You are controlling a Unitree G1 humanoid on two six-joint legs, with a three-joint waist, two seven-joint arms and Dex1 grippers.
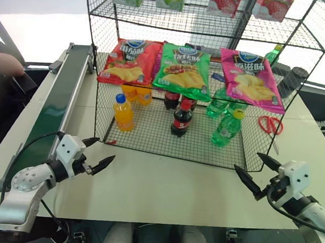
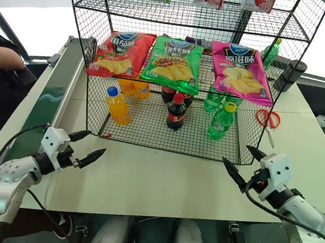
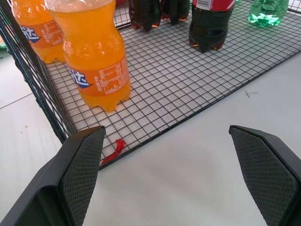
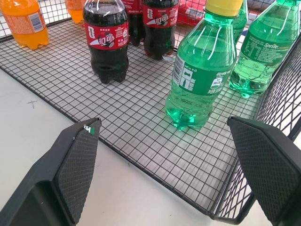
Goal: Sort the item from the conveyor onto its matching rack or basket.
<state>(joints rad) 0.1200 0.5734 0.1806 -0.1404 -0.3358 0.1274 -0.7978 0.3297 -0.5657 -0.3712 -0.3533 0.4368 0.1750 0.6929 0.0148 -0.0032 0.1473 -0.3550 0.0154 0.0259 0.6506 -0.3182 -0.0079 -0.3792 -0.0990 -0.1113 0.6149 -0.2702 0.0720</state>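
Green bottle (image 4: 202,70) upright beyond open right tool (image 1: 258,175)

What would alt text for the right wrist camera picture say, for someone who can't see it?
A clear-green soda bottle with a yellow cap stands upright on the bottom tier of a black wire rack, seen between the two open black fingers of the right pincer. A dark cola bottle stands beside it.

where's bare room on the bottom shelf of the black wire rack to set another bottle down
Free: the front wire strip of the black wire rack between the orange soda bottle and the dark cola bottle. Crowded: the back row under the chip bags.
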